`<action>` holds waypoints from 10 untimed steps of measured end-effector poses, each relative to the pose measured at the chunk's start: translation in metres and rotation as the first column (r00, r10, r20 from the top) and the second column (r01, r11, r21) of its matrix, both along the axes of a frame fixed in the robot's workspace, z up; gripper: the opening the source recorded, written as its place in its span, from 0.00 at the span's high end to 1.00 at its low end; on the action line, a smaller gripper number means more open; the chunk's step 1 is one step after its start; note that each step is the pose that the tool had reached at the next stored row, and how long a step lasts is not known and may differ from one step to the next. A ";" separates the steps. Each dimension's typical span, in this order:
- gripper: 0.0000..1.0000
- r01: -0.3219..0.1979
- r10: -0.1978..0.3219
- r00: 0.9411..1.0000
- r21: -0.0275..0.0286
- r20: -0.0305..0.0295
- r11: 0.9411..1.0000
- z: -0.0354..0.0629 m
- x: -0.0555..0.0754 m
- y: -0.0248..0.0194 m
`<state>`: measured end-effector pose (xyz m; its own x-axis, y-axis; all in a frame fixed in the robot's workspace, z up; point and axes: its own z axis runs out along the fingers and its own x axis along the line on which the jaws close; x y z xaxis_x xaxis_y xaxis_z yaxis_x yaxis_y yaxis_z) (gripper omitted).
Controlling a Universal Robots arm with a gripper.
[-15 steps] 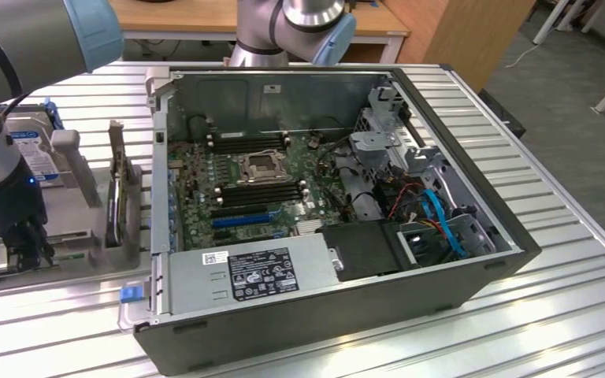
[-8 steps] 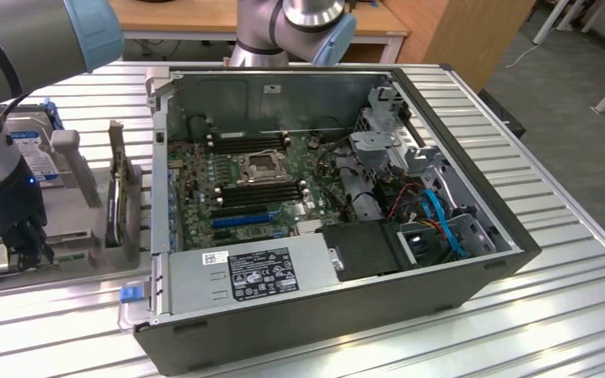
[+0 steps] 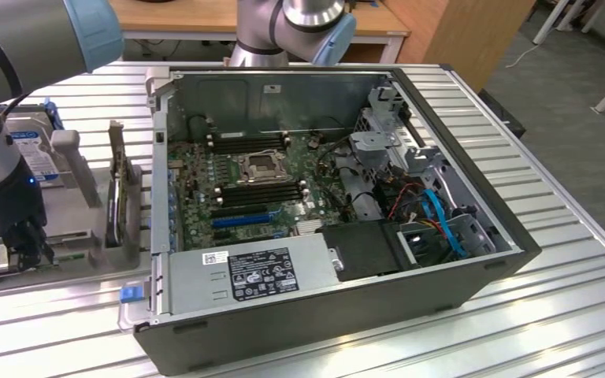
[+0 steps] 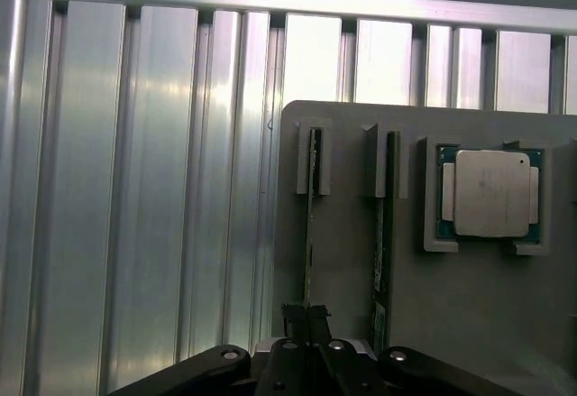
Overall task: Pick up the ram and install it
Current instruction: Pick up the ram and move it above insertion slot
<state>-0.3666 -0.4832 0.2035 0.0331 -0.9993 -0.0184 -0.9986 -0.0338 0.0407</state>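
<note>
Tool (image 4: 305, 317) is clamped on one ram (image 4: 312, 216); second ram (image 4: 382, 234) stands beside; one CPU chip (image 4: 491, 193) nearby.

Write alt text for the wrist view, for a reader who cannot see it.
The gripper grips a ram stick standing on edge in a grey holder, beside a second stick and a silver CPU chip.

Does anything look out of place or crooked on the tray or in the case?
Nothing stands out. The gripper is shut squarely on one ram. The other ram stands straight beside it on the tray, and the CPU sits square in its holder. The case lies open, nothing spilled.
</note>
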 end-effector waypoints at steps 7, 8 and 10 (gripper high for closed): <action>0.89 0.000 0.000 1.000 0.000 0.000 1.000 0.0053 0.000 0.0000; 0.89 0.000 0.000 1.000 0.000 0.000 1.000 0.0064 0.000 0.0000; 0.89 0.000 0.000 1.000 0.000 0.000 1.000 0.0089 0.000 0.0000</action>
<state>-0.3664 -0.4832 0.2124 0.0331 -0.9993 -0.0183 -0.9986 -0.0338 0.0408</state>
